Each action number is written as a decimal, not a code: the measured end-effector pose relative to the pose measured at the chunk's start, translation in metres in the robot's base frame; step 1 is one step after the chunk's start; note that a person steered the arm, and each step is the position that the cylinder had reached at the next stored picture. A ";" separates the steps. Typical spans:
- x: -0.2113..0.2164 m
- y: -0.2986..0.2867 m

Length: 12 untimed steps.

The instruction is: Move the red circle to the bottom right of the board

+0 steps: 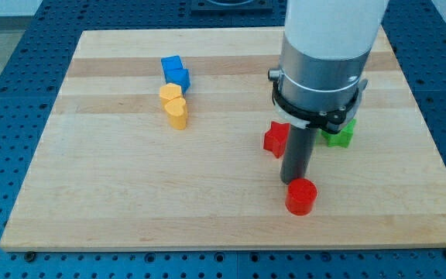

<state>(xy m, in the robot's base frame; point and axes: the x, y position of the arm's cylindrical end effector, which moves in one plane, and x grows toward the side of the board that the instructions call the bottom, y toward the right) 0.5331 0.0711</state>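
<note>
Spanning the desk (pixel 91 201), the board shows the job part done, no pincer on this rig, my tip (pixel 294 180) down just behind the red circle (pixel 301 196), low and right of centre, the bottom-right corner not yet reached.

No readable text, labels, brands, numbers or signs anywhere in view

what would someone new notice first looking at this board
The big white and grey arm fills the view's top right, its dark rod ending with my tip right behind the red circle near the board's bottom edge. A red star and green block flank the rod; blue and yellow blocks cluster upper left.
</note>
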 end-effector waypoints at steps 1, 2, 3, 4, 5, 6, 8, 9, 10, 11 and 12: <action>0.002 -0.042; 0.036 -0.055; 0.042 -0.018; 0.036 0.037; 0.035 0.058; 0.019 0.040; -0.017 0.055; -0.006 0.080; 0.013 0.105; 0.010 0.117; -0.035 0.123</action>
